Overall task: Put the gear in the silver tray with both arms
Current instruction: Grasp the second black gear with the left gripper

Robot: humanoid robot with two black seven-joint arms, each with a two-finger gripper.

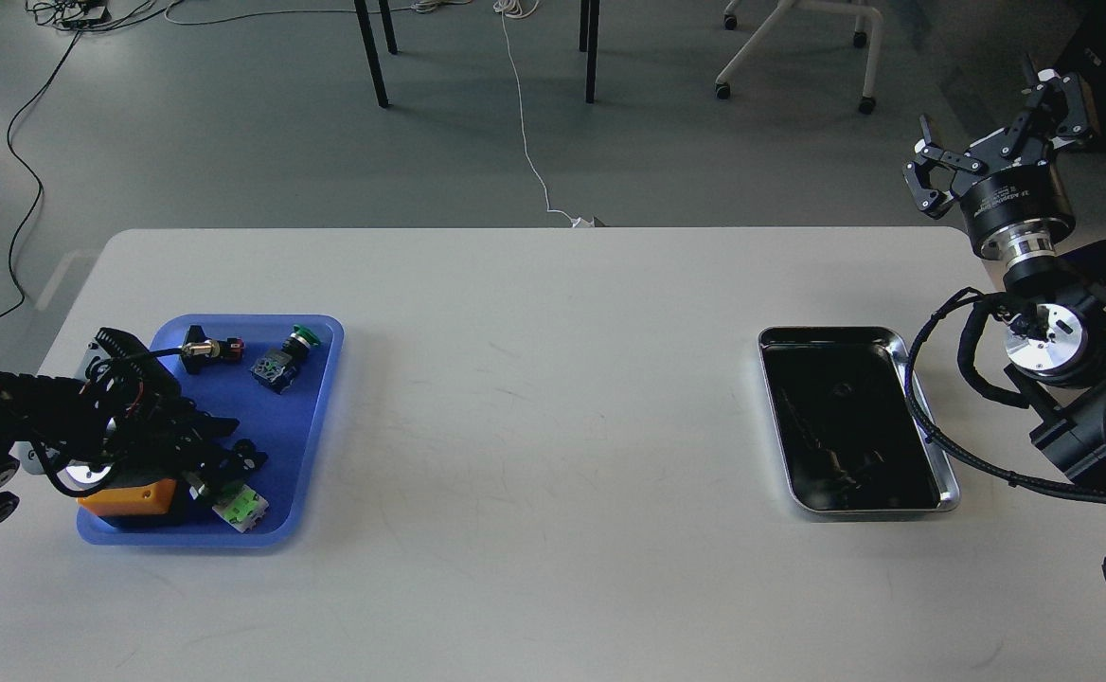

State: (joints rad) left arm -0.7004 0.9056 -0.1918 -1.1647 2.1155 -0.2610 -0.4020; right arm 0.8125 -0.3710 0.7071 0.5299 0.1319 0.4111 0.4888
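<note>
The silver tray [932, 445] lies at the right of the white table, its dark mirror-like bottom bare. My left gripper [231, 445] hangs low over the near part of a blue plastic tray [312, 417], its two fingers apart, just above an orange block [132, 497] and a small green and white part [239, 507]. I can make out no gear; the arm hides part of the blue tray. My right gripper [989, 133] is raised past the table's far right corner, wide open and empty.
The blue tray also holds a black part with a brass tip [207, 349] and a green push button [280, 363]. My right arm's cables [932, 431] run along the silver tray's right rim. Chair and table legs stand on the floor beyond.
</note>
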